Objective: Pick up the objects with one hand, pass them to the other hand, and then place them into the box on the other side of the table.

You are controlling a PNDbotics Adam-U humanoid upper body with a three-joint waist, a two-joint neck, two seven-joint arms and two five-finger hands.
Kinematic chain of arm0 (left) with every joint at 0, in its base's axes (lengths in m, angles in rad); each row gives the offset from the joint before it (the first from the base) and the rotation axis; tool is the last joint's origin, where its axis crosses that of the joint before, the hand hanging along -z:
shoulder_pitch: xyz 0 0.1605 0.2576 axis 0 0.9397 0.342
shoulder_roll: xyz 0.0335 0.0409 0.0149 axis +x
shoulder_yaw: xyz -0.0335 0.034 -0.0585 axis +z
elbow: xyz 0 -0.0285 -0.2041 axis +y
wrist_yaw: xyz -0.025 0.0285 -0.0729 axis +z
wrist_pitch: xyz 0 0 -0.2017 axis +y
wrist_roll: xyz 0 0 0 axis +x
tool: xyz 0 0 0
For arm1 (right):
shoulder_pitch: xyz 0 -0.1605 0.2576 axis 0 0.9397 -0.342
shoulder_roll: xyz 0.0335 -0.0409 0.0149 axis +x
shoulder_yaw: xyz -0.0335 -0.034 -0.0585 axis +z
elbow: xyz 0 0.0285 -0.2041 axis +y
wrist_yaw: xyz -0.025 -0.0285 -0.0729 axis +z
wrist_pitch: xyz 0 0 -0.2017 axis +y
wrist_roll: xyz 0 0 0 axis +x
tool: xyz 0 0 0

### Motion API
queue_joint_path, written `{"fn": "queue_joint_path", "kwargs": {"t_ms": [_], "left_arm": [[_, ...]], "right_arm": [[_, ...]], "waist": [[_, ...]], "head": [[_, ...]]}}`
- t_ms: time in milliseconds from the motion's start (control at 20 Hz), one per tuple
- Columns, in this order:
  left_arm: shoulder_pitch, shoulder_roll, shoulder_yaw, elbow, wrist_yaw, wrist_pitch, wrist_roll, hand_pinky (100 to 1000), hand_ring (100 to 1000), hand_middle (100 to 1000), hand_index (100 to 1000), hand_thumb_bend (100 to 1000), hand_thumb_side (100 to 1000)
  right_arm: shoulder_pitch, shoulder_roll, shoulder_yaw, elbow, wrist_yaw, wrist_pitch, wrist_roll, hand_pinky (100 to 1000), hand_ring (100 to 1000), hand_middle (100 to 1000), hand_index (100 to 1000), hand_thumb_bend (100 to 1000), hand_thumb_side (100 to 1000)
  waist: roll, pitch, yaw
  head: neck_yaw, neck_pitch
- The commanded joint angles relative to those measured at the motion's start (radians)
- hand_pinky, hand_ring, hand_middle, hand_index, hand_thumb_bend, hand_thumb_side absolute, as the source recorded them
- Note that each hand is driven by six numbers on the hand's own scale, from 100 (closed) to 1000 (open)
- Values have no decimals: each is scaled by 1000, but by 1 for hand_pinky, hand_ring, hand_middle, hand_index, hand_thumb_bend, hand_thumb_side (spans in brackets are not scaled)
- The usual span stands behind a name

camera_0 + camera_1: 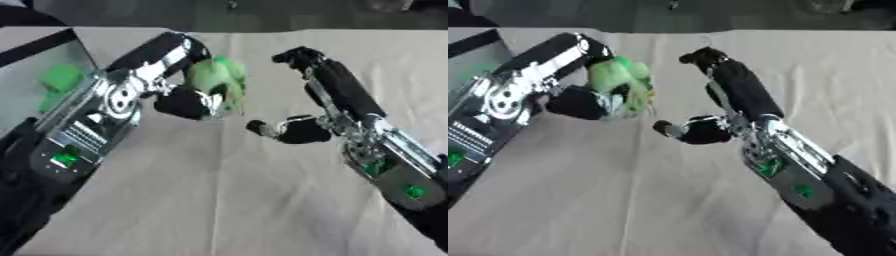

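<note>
Beige cloth covers the table, and a box with something green inside stands at its left edge. Above the cloth the left hand has its fingers and thumb curled around a pale green object — soft-looking, its exact shape I cannot tell. The right hand waits just beside it, to the object's right, fingers and thumb spread and grasping nothing. The object's free side points toward this right hand; its long axis seems roughly upright.
</note>
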State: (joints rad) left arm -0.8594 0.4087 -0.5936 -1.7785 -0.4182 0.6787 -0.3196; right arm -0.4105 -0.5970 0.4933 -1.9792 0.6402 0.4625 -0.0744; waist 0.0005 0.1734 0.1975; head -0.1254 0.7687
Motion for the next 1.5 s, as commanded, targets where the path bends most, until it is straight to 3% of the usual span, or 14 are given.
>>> {"fn": "queue_joint_path", "kwargs": {"t_ms": [50,350,850,1200,1500], "left_arm": [[7,69,75,-47,29,11,48,905,543,430,352,100,135],[77,167,175,-91,94,19,162,917,549,435,353,100,127],[150,268,272,14,109,9,296,910,560,442,359,100,119],[184,302,320,162,98,7,355,912,570,455,373,100,122],[187,291,344,300,61,-37,415,913,581,467,406,100,121]], "right_arm": [[-1,-34,-24,-21,-12,-5,-28,686,793,803,846,670,427],[29,-49,-56,-21,-30,-2,-79,674,782,792,832,612,387],[64,-50,-97,-21,-65,25,-159,648,769,784,818,613,374],[81,-58,-122,-21,-105,21,-212,638,762,780,812,615,369],[83,-57,-120,-21,-121,17,-222,634,760,779,811,614,364]], "waist": [[3,-28,-4],[0,-25,-13],[-2,-23,-17],[-8,-21,-21],[-15,-21,-22]], "head": [[9,1],[35,1],[73,1],[95,1],[100,1]]}}
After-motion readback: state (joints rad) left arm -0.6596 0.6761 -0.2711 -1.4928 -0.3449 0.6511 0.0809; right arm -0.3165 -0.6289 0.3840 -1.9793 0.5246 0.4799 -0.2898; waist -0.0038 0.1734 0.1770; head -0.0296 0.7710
